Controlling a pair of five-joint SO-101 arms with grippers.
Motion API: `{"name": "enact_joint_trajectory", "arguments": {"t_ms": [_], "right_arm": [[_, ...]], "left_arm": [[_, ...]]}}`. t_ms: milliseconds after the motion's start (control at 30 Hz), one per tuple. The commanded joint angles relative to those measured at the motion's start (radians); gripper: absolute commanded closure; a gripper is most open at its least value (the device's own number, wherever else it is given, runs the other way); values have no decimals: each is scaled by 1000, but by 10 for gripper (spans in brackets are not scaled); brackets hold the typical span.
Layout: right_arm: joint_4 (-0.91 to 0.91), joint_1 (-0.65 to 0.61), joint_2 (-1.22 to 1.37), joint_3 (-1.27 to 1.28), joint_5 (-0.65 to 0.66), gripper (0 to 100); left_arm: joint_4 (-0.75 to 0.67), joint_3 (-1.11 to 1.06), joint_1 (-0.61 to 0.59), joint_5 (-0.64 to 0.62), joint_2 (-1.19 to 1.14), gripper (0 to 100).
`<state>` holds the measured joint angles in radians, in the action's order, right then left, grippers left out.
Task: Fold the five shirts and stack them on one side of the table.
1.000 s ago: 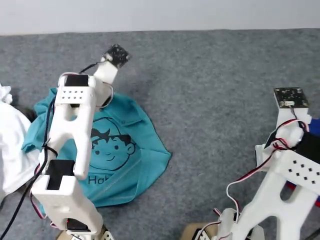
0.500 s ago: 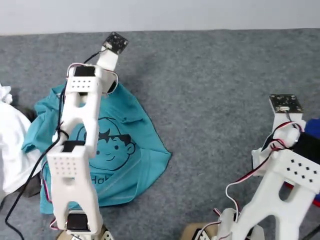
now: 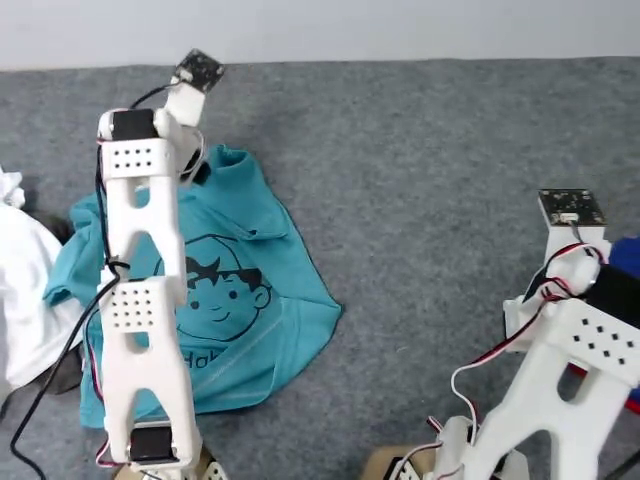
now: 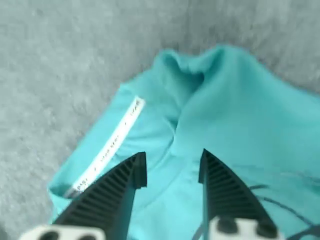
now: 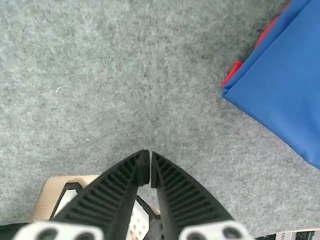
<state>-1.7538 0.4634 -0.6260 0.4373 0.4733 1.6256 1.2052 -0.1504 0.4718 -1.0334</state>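
Left arm point(image 3: 140, 300) lies right across the teal shirt point(image 3: 295, 300) and hides a long strip of it: the left edge of the cartoon face and the start of the lettering are lost under the white plastic. White shirt point(image 3: 25, 290) runs off the edge of the high view, so its full shape can't be told. A dark scrap point(image 3: 62, 372) pokes out beside it, no telling what that is. Far side of the desk, the blue cloth point(image 3: 627, 258) is cut by the frame and tucked behind the right arm point(image 3: 600, 345). Up close in the left wrist view, the shirt label point(image 4: 107, 145) is blurred, its print unreadable
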Motion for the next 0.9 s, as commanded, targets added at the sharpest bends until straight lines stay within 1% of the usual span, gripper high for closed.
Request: {"name": "enact_joint_trajectory", "arguments": {"t_ms": [0,300,367,600,767,867], "right_arm": [[-12,-1,-18,-5,5,989],[-12,-1,-18,-5,8,989],[-12,-1,-18,-5,8,989],[-12,-1,-18,-5,8,989],[-12,-1,-18,-5,8,989],[-12,-1,-18,-5,8,989]], "left_arm": [[17,48,-2,15,-40,819],[-51,50,41,5,-124,819],[-68,50,34,-15,-120,819],[-74,50,15,-18,-66,819],[-141,45,-15,-18,-58,820],[-150,33,-21,-20,-71,821]]}}
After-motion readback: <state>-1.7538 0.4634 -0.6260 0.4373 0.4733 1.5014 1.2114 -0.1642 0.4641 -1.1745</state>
